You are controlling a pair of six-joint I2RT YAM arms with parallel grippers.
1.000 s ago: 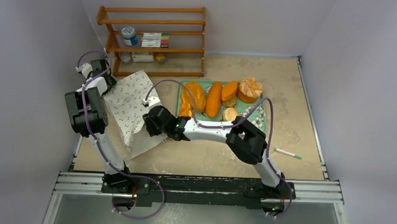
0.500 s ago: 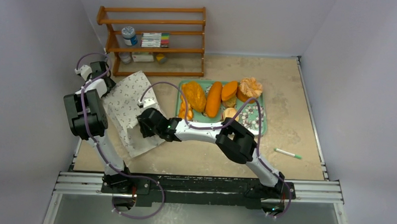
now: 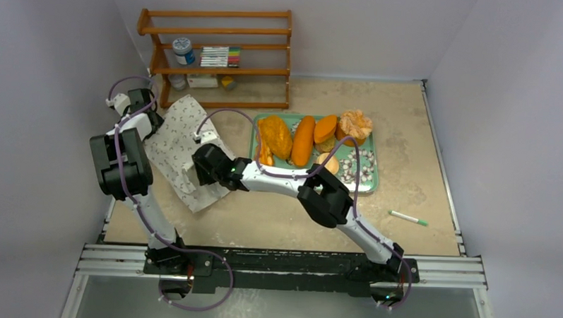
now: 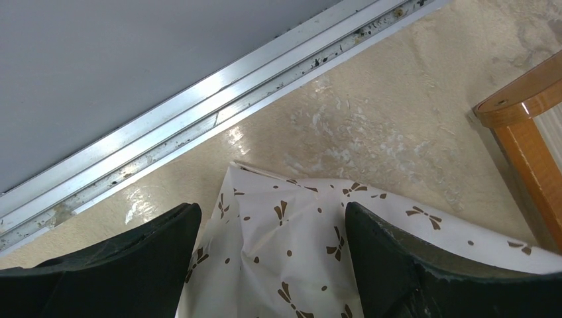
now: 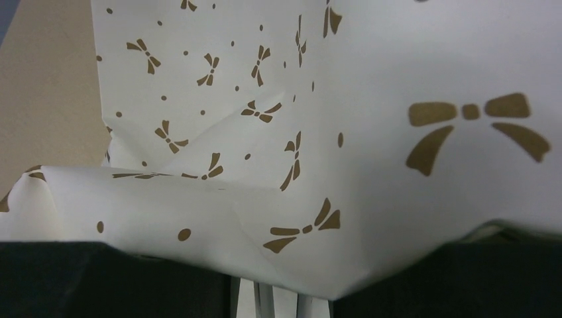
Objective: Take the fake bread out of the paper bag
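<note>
bread first: the fake bread (image 3: 302, 140) is all laid out on the green floral tray (image 3: 362, 169) in the middle of the worktop toward its far edge, with the lumpy loaf, the long smooth loaf and the ruffled pastry side by side in the open. the paper bag (image 3: 177, 140) lies along the left side of the worktop, its far corner close to the foot of the wooden shelf rack (image 3: 218, 58), and from above it looks slack and flat. whether anything is left inside, i can't tell, since the mouth isn't visible. now the right pincer (image 3: 199, 167): it sits at the bag's near right edge, reached well across from its own side. its wrist view is filled with printed paper draped over the fingers, pleats of the bag running down into the gap between them. that reads as open against the paper bag at a middling width, probably so the sack can be tipped or tugged to prove it's empty. the left pincer (image 4: 270, 222) hangs at the bag's far corner near the left edge of the worktop, released, jaws spread wide with the paper showing between them. contact with the sheet is not clear, and nothing is held. my guess is it's posted there to pin or catch that corner if the bag slides. the task looks close to finished.
</note>
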